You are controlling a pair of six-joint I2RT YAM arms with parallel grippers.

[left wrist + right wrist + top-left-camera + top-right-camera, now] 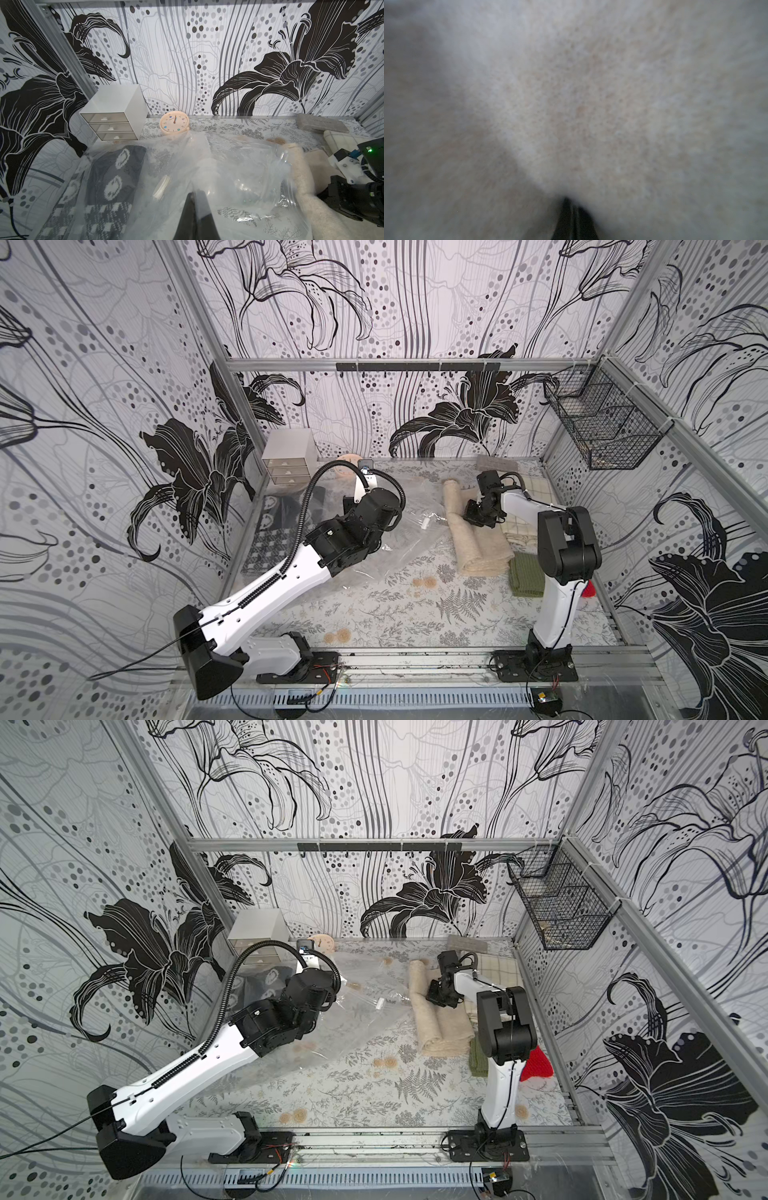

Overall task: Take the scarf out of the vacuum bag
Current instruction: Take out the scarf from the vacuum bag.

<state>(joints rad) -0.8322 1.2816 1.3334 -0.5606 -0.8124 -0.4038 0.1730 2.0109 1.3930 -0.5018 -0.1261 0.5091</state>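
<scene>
Left claw (195, 209): jaws together, pinching the clear film of the vacuum bag (239, 166). In the left wrist view the plastic tents up from the tips.

Right claw (471, 517): jaws together. The right wrist view shows them (572, 209) closed on the scarf (591, 104), with fabric ridging up from the tips and cream fuzz filling the rest of the frame, blurred.

The vacuum bag (405, 541) lies crumpled across the centre of the counter (415, 614) in both top views, between the two arms. Its white zip slider (426, 523) is near its right edge and the valve disc (162, 187) shows through the film.

The scarf (478, 543) is cream and folded long, right of centre in both top views (440, 1023), just beside the bag's right edge. Whether any of it is still under the film cannot be told.

A dark patterned knit (112, 176) sits behind the bag's film at lower left of the left wrist view; inside or underneath, cannot tell.

At the back of the counter are a white drawer unit (286, 460) and a round clock (174, 124). By the right arm are a green cloth (525, 576) and a checked cloth (519, 531).
</scene>
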